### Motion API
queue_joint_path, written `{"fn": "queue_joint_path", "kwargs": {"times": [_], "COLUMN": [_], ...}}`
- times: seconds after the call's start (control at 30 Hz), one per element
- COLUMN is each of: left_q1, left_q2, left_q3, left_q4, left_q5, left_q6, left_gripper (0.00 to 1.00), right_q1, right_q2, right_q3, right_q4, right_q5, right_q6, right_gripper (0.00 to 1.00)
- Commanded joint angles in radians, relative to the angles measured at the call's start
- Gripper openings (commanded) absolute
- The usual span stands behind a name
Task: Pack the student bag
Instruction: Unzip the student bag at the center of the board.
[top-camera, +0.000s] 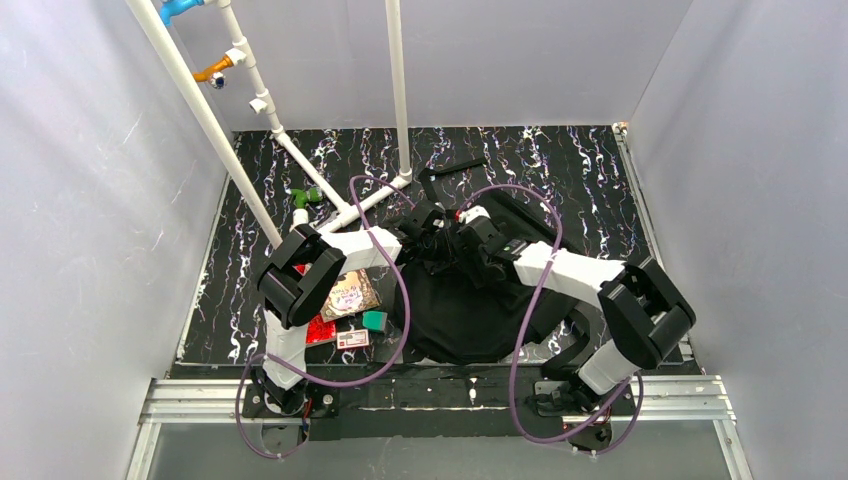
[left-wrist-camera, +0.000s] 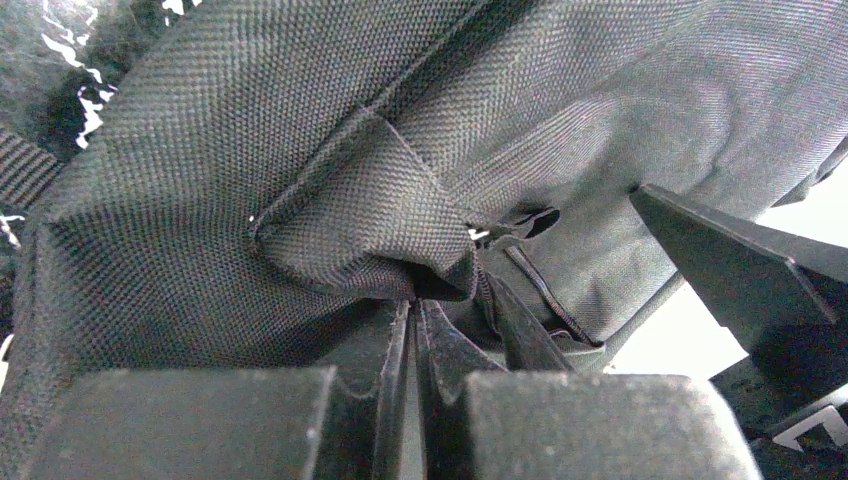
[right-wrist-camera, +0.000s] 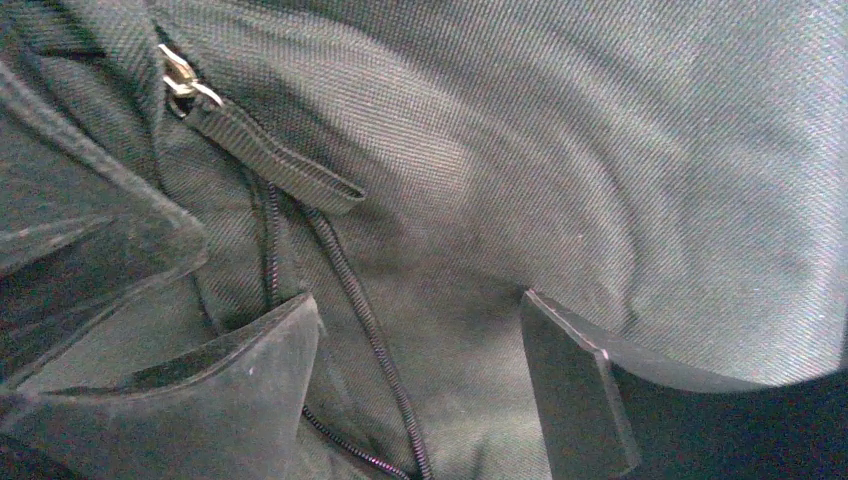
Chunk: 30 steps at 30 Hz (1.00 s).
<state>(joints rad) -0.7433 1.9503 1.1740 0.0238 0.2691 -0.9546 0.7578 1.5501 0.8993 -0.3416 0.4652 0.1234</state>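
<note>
The student bag (top-camera: 470, 310), a large black fabric backpack, lies in the middle of the table between both arms. My left gripper (top-camera: 428, 222) is at its far upper edge. In the left wrist view its jaws (left-wrist-camera: 440, 300) are shut, pinching a fold of the bag's fabric (left-wrist-camera: 300, 150) beside the zipper seam. My right gripper (top-camera: 478, 228) sits just right of it and stands open (right-wrist-camera: 418, 300) over the bag (right-wrist-camera: 600, 150). The zipper track (right-wrist-camera: 345, 280) runs between its fingers and nothing is gripped. A metal zipper pull (right-wrist-camera: 180, 80) with a fabric tab lies up and to the left.
Left of the bag lie a patterned booklet (top-camera: 350, 294), a green box (top-camera: 374, 320), a red item (top-camera: 320, 330) and a small white card (top-camera: 352, 338). White pipes (top-camera: 400, 90) rise at the back left, with a green fitting (top-camera: 305, 197). A black strap (top-camera: 455, 167) trails behind the bag.
</note>
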Motion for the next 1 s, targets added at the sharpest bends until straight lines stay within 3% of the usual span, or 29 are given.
{"fn": "queue_joint_path", "kwargs": {"times": [0.0, 0.07, 0.13, 0.2, 0.3, 0.47, 0.53, 0.6, 0.63, 0.67, 0.83, 0.97], "left_q1": [-0.008, -0.007, -0.007, -0.006, -0.005, -0.005, -0.004, -0.004, -0.004, -0.004, -0.001, 0.02], "left_q2": [0.031, 0.029, 0.025, 0.021, 0.017, 0.014, 0.017, 0.017, 0.017, 0.016, -0.001, 0.005], "left_q3": [-0.053, -0.053, -0.061, -0.069, -0.071, -0.07, -0.066, -0.066, -0.065, -0.064, -0.016, 0.082], "left_q4": [-0.13, -0.13, -0.129, -0.132, -0.137, -0.137, -0.14, -0.139, -0.137, -0.139, -0.163, -0.22], "left_q5": [-0.058, -0.061, -0.066, -0.07, -0.07, -0.073, -0.072, -0.069, -0.066, -0.063, -0.032, 0.027], "left_q6": [0.027, 0.028, 0.026, 0.025, 0.025, 0.023, 0.022, 0.022, 0.022, 0.023, 0.063, 0.115], "left_gripper": [0.0, 0.0, 0.0, 0.0, 0.0, 0.0, 0.0, 0.0, 0.0, 0.0, 0.0, 0.0], "right_q1": [0.027, 0.021, 0.014, 0.015, 0.019, 0.033, 0.034, 0.034, 0.034, 0.034, 0.022, -0.04], "right_q2": [0.068, 0.097, 0.133, 0.143, 0.112, 0.017, -0.013, -0.036, -0.046, -0.058, -0.132, -0.202], "right_q3": [0.011, -0.015, 0.006, 0.025, 0.028, 0.009, 0.01, 0.014, 0.018, 0.024, 0.029, 0.002], "right_q4": [-0.009, 0.02, -0.011, -0.014, 0.01, 0.052, 0.061, 0.07, 0.065, 0.057, 0.029, 0.064], "right_q5": [0.132, 0.233, 0.344, 0.413, 0.426, 0.443, 0.442, 0.421, 0.406, 0.382, 0.261, 0.061], "right_q6": [0.002, 0.05, 0.102, 0.118, 0.103, 0.059, 0.037, 0.0, -0.01, -0.017, 0.01, 0.038], "right_gripper": [0.85, 0.86, 0.67, 0.61, 0.48, 0.34, 0.23, 0.17, 0.06, 0.01, 0.01, 0.01]}}
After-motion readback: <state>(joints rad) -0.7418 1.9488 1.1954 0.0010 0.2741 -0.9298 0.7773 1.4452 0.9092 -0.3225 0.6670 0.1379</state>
